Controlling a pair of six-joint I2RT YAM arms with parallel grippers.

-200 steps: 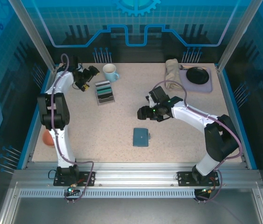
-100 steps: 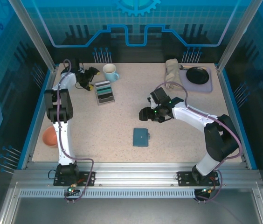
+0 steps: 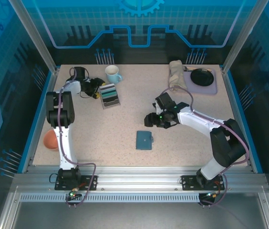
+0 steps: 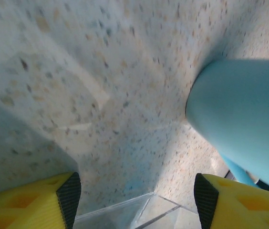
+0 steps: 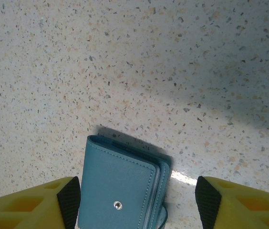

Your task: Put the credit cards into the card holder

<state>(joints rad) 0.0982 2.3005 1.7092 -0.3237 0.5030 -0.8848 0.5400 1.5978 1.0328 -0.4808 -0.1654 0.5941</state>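
While left fingers (image 4: 27, 204) narrow by rack (image 3: 109, 95) (both pairs released), right fingers (image 5: 29, 202) near card holder (image 5: 118, 188)

The speckled beige stone-look desk (image 5: 172, 57) showed a faint sheen, the teal folding card holder (image 5: 118, 183) looked like matt stitched leather, and the pale-blue mug (image 4: 242, 114) looked smooth.

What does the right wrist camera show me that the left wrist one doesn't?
Right wrist, not left: the card holder, closed with its snap facing up, lying flat below the right pincer. Left wrist, not right: the pale blue mug at the right, and a clear plastic corner, probably the card rack, below the left pincer. Both: the speckled table, and a pincer standing open with nothing held.
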